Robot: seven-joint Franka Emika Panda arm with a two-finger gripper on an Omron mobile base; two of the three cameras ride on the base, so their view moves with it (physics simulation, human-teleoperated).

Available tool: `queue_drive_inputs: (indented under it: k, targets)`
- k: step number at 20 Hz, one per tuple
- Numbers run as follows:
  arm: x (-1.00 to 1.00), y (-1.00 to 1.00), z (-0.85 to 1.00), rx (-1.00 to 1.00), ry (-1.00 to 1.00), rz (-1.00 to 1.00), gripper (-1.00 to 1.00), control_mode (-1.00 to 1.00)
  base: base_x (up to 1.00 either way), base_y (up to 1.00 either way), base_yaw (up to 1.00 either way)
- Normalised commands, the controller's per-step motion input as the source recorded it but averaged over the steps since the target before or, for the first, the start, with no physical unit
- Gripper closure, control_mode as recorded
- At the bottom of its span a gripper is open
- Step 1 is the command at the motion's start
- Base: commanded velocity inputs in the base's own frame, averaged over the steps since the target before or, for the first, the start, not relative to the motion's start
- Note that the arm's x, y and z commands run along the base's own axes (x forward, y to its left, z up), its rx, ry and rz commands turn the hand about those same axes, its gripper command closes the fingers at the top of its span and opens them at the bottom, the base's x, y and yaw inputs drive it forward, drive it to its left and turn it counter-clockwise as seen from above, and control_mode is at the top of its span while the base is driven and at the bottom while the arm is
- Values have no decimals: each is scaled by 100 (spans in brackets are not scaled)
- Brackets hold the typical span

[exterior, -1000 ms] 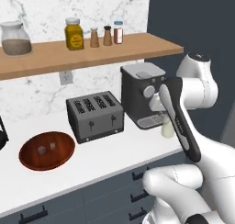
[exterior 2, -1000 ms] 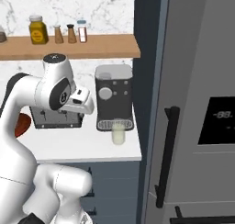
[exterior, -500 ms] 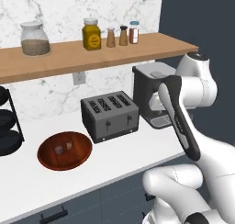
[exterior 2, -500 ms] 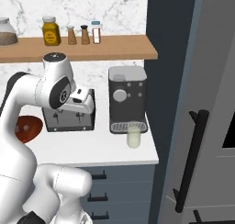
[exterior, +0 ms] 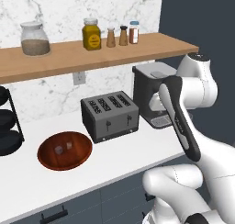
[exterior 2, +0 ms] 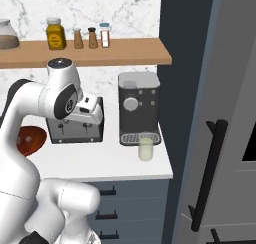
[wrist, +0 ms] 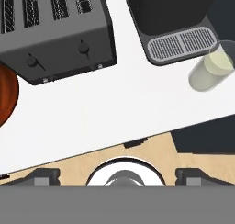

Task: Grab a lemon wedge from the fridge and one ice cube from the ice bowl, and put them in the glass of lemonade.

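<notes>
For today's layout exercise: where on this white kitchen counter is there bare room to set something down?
The front strip of the white counter is bare, before the round reddish-brown wooden bowl and grey four-slot toaster. It is crowded by the dark coffee machine, where the clear glass of pale lemonade stands.

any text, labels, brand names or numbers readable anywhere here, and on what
None can be read.
Yellow jar on the shelf: its label is too blurred to read.
Red-labelled shaker: label too small to read.
Coffee machine: a round dial and small buttons, no readable marks.
Toaster: knobs, no lettering.
Fridge: dark panel at the picture's edge, nothing legible.
</notes>
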Motion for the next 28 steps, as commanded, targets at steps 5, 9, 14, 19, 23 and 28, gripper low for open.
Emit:
queue_drive_inputs:
  k: [5,9,14,19,23,28]
  targets:
    - [0,0,0,0,0,0,-100,100,-8,0,0]
    - [-28,7,12,0,-18,0,-100,-100,-5,0,0]
    - [-66,9,19,-2,-26,8,-100,-100,0,0,0]
    - [11,-2,-8,2,4,6,-100,-100,0,0,0]
    - [4,54,-12,-1,-7,-1,-100,-100,0,0,0]
    - [21,100,0,-1,-10,-2,-100,-100,0,0,0]
